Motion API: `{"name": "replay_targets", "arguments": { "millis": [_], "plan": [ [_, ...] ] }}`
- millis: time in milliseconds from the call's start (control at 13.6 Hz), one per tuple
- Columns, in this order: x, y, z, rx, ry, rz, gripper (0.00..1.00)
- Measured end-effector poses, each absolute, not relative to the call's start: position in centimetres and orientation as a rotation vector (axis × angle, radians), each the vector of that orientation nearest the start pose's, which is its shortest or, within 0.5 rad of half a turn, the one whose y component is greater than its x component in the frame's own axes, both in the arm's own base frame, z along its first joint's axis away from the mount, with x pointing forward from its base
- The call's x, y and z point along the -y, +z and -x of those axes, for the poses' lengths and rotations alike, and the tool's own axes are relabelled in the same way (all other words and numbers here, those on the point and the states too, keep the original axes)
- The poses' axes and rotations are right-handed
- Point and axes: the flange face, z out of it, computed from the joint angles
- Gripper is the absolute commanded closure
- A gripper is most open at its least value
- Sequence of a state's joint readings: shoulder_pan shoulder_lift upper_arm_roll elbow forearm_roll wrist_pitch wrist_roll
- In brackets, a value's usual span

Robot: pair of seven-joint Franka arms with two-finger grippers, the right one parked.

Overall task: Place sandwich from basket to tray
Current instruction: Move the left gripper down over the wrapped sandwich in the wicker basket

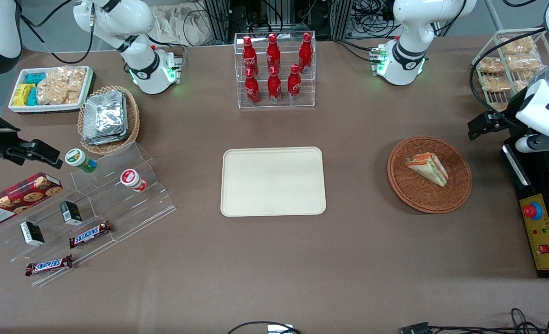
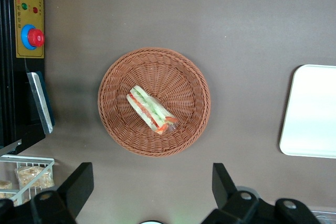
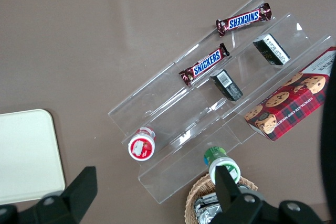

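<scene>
The sandwich point(image 1: 426, 169) point(image 2: 152, 109) is a wrapped wedge with green and orange-red layers, lying in the round brown wicker basket point(image 1: 413, 197) point(image 2: 173, 72) toward the working arm's end of the table. The cream tray point(image 1: 273, 182) point(image 2: 312, 111) sits bare at the table's middle. My left gripper point(image 1: 477, 129) point(image 2: 151, 174) hangs well above the table beside the basket, slightly farther from the front camera than it. Its fingers point(image 2: 79, 182) stand wide apart and open, with nothing between them.
A control box with a red button point(image 1: 539, 232) and a wire rack of snack packs point(image 1: 506, 65) stand near the working arm. A clear rack of cola bottles point(image 1: 274, 69) sits farther back than the tray. An acrylic snack stand point(image 1: 93, 204) and a foil-packet basket point(image 1: 109, 118) lie toward the parked arm's end.
</scene>
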State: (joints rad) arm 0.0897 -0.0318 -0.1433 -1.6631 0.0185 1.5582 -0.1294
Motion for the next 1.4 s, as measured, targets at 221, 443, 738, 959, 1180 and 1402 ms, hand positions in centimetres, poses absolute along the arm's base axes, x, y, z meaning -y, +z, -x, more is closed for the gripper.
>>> {"name": "replay_targets", "arguments": {
  "millis": [221,443,738,959,1180,1402],
  "plan": [
    [2.9,59.8,-54.0,0.117,0.109,3.111,0.00],
    [2.7,59.6,-54.0,0.121,0.118,3.111,0.00],
    [2.1,55.7,-54.5,0.232,0.230,3.089,0.00],
    [0.5,50.4,-54.5,0.424,0.255,3.059,0.00],
    [-1.1,44.4,-53.0,0.607,0.207,3.029,0.00],
    [-1.2,40.2,-50.9,0.765,0.175,2.990,0.00]
  ]
}}
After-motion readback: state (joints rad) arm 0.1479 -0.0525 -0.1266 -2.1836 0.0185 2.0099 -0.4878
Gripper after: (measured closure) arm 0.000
